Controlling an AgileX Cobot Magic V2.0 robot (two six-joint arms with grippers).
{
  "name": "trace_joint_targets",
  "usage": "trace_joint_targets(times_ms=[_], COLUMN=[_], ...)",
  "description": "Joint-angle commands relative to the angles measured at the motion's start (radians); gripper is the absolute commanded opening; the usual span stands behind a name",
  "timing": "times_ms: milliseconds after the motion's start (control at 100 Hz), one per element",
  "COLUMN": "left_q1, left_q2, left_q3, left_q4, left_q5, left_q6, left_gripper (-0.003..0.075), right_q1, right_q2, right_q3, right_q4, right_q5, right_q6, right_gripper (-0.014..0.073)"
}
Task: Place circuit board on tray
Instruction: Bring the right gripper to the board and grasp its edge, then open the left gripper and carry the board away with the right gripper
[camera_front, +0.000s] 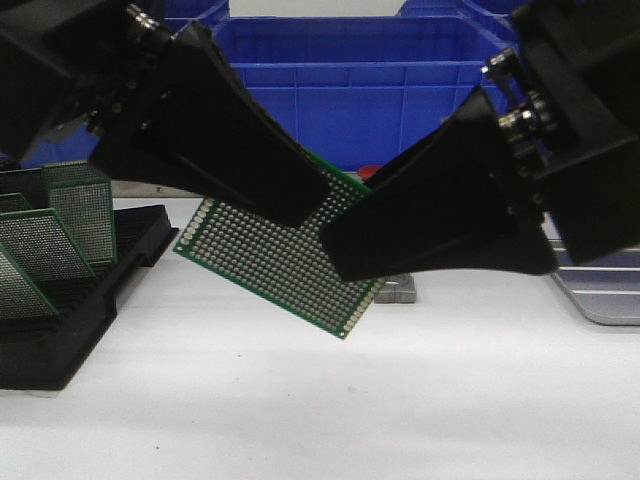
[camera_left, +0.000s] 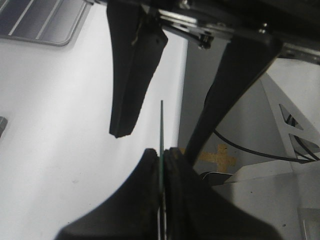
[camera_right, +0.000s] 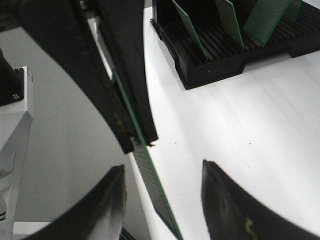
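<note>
The circuit board (camera_front: 270, 250), green with rows of small holes, hangs tilted above the white table. My left gripper (camera_front: 305, 205) comes in from the upper left and is shut on its upper edge. In the left wrist view the board (camera_left: 162, 125) shows edge-on, pinched between the pads of the left gripper (camera_left: 161, 153). My right gripper (camera_front: 336, 250) reaches in from the right. In the right wrist view the right gripper (camera_right: 162, 166) is open, its fingers on either side of the board (camera_right: 157, 200) without touching it. The silver tray (camera_front: 600, 292) lies at the far right, and the tray (camera_left: 45, 20) also shows in the left wrist view.
A black slotted rack (camera_front: 70, 310) with several upright green boards (camera_front: 85, 210) stands at the left; the rack (camera_right: 220, 55) also shows in the right wrist view. Big blue bins (camera_front: 350, 90) line the back. A small grey metal block (camera_front: 402, 290) sits behind the board.
</note>
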Motion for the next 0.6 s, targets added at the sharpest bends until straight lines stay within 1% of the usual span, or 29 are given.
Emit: trace_joint_targets(times_ms=[0, 20, 30, 60, 80, 130, 210, 240, 290, 340, 430, 470, 520, 560, 590], left_q1=[-0.006, -0.006, -0.006, -0.006, -0.006, -0.006, -0.006, -0.006, -0.006, -0.006, -0.006, -0.006, -0.006, -0.006, -0.006], left_q2=[-0.024, -0.024, -0.024, -0.024, -0.024, -0.024, -0.024, -0.024, -0.024, -0.024, -0.024, -0.024, -0.024, -0.024, -0.024], left_q3=[-0.026, -0.026, -0.026, -0.026, -0.026, -0.026, -0.026, -0.026, -0.026, -0.026, -0.026, -0.026, -0.026, -0.026, -0.026], left_q4=[-0.06, -0.06, -0.06, -0.06, -0.06, -0.06, -0.069, -0.071, -0.074, -0.074, -0.074, -0.074, -0.074, -0.074, -0.074], left_q5=[0.001, 0.001, 0.001, 0.001, 0.001, -0.002, -0.002, -0.002, -0.002, -0.002, 0.0, 0.0, -0.002, -0.003, -0.003], left_q6=[-0.001, -0.001, -0.001, -0.001, -0.001, -0.001, -0.001, -0.001, -0.001, -0.001, -0.001, -0.001, -0.001, -0.001, -0.001], left_gripper=[-0.002, -0.002, -0.002, -0.002, -0.002, -0.002, -0.002, -0.0019, -0.0018, 0.0, 0.0126, 0.0236, 0.0338, 0.0446, 0.0484], right_q1=[0.0, 0.0, 0.0, 0.0, 0.0, 0.0, 0.0, 0.0, 0.0, 0.0, 0.0, 0.0, 0.0, 0.0, 0.0], right_q2=[-0.01, -0.01, -0.01, -0.01, -0.01, -0.01, -0.01, -0.01, -0.01, -0.01, -0.01, -0.01, -0.01, -0.01, -0.01], right_q3=[-0.031, -0.031, -0.031, -0.031, -0.031, -0.031, -0.031, -0.031, -0.031, -0.031, -0.031, -0.031, -0.031, -0.031, -0.031], right_q4=[0.046, 0.046, 0.046, 0.046, 0.046, 0.046, 0.046, 0.046, 0.047, 0.047, 0.047, 0.047, 0.047, 0.047, 0.047], right_q5=[0.052, 0.052, 0.052, 0.052, 0.052, 0.052, 0.055, 0.057, 0.059, 0.06, 0.06, 0.06, 0.06, 0.06, 0.06], right_q6=[-0.013, -0.013, -0.013, -0.013, -0.013, -0.013, -0.013, -0.013, -0.013, -0.013, -0.013, -0.013, -0.013, -0.012, -0.012], right_gripper=[0.0256, 0.0205, 0.0205, 0.0138, 0.0112, 0.0013, -0.0104, -0.0127, -0.0117, -0.0121, -0.0121, -0.0121, -0.0121, -0.0121, -0.0121])
